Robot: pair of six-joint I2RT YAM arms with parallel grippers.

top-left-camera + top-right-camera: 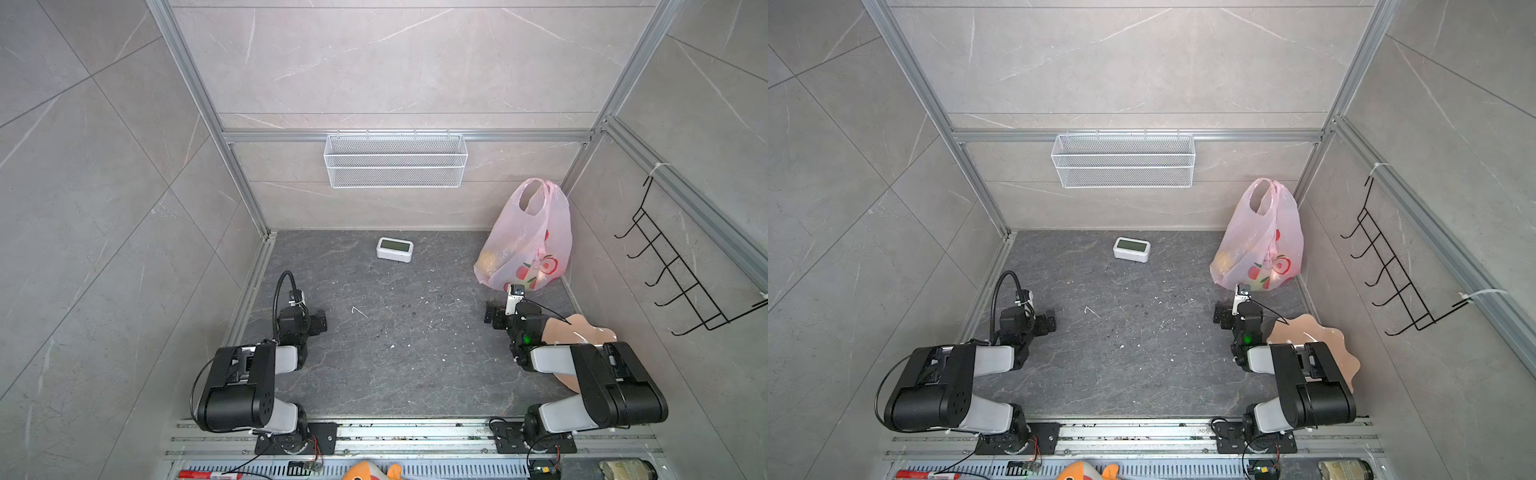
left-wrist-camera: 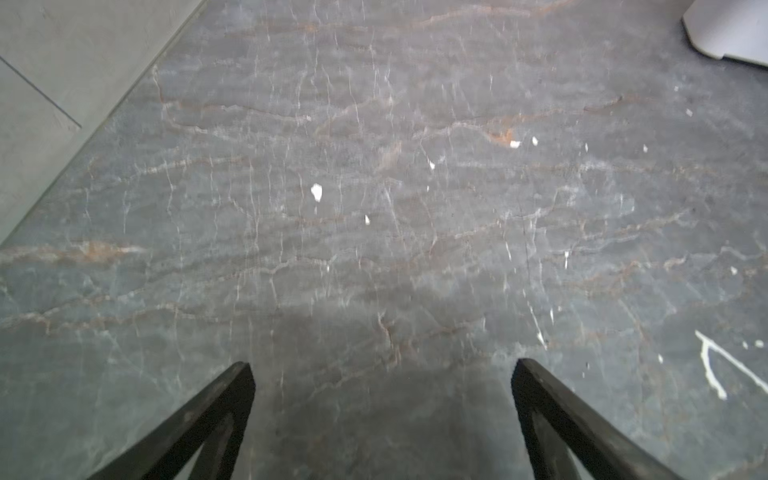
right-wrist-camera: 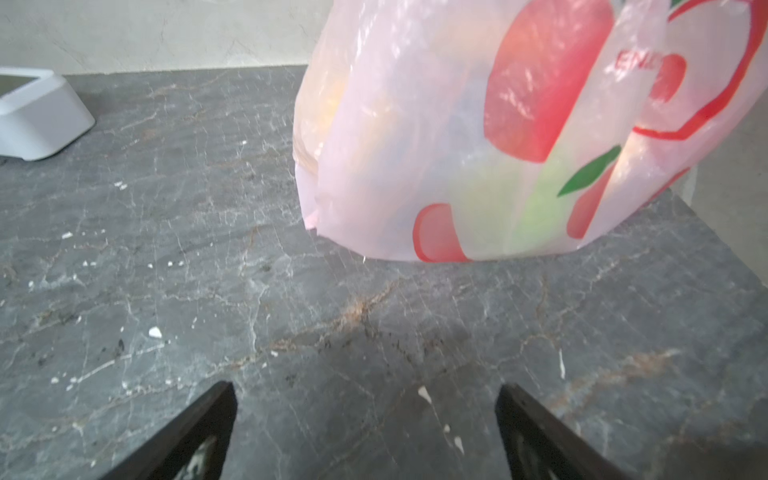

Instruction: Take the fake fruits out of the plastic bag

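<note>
**Both top views:** The pink plastic bag (image 1: 525, 245) stands upright at middle right of the frame. It is wedged into the corner where two walls meet, which likely keeps it from slumping. Its handle loops point up. The fake fruits (image 1: 490, 261) show only as pale lumps sagging in its base.

The left gripper (image 1: 319, 322) sits at lower left and the right gripper (image 1: 491, 314) at lower right, well apart. The centre of the counter (image 1: 374, 353) is bare except for a white digital clock (image 1: 395, 248) at upper centre. A peach scalloped bowl (image 1: 592, 332) lies partly beneath the right arm.

**Left wrist view:** The left gripper's jaws are spread wide over bare stone and hold nothing.

**Right wrist view:** The right gripper is equally wide and empty. The bag is near ahead of it but untouched. The side wall hems the bag in, so the open centre looks the easier way in.
</note>
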